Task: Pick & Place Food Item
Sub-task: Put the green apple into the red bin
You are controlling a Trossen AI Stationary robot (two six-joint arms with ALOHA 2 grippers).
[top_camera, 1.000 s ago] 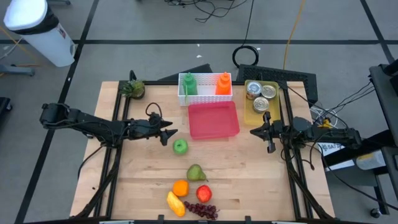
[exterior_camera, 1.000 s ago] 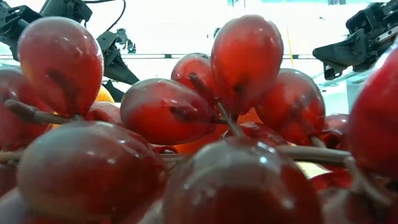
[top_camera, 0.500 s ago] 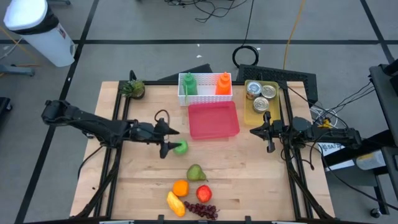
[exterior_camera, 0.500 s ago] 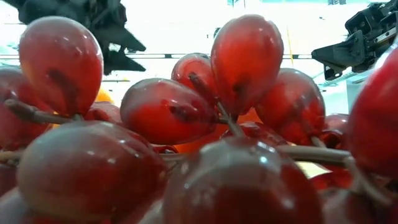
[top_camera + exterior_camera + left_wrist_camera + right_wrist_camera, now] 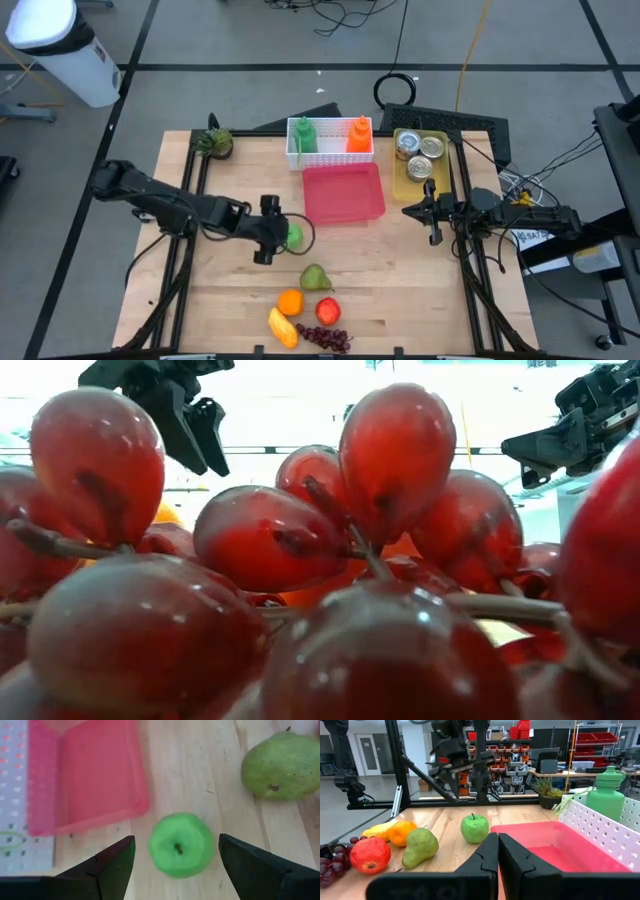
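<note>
Green apple (image 5: 181, 844) sits on the table, left gripper (image 5: 175, 865) open above it, not yet grasping; pick and placement remain.

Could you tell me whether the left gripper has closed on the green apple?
No, in the left wrist view the left gripper is open, its fingers either side of the green apple with gaps showing.

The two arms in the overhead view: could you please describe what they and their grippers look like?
Both arms are black and slender, built of jointed segments, with black cables looping alongside them. The left gripper ends in two flat, dark, wedge-shaped fingers. The right gripper has two matching dark fingers with angular tips. Beside the right arm lies a white item with dark print near its base.
</note>
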